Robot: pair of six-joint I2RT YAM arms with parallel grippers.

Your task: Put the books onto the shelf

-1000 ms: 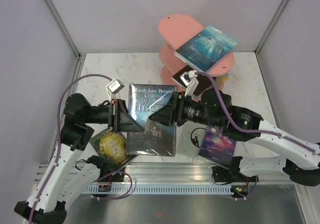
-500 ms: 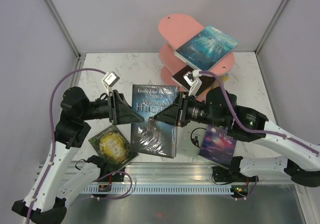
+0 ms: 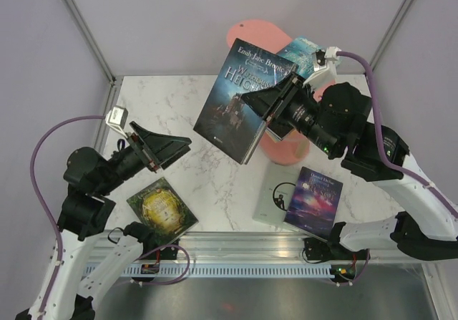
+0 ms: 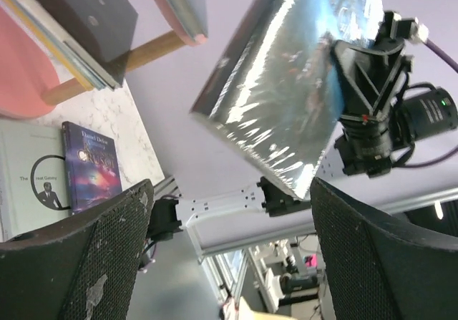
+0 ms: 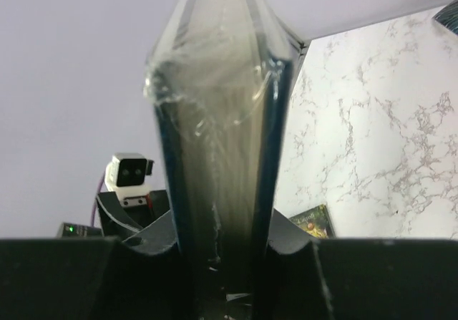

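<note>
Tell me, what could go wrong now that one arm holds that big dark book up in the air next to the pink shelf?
1. The right pincer grips the dark book by one edge only, and its wrap looks glossy, so it might slip or sag.
2. The book hangs close to the pink shelf, where a teal book lies on a board; a swing could knock that one off.

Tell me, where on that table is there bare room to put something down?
Bare marble table back left of the shelf, and in front between the green-gold book and pale book. Crowded around the shelf and front right.
</note>
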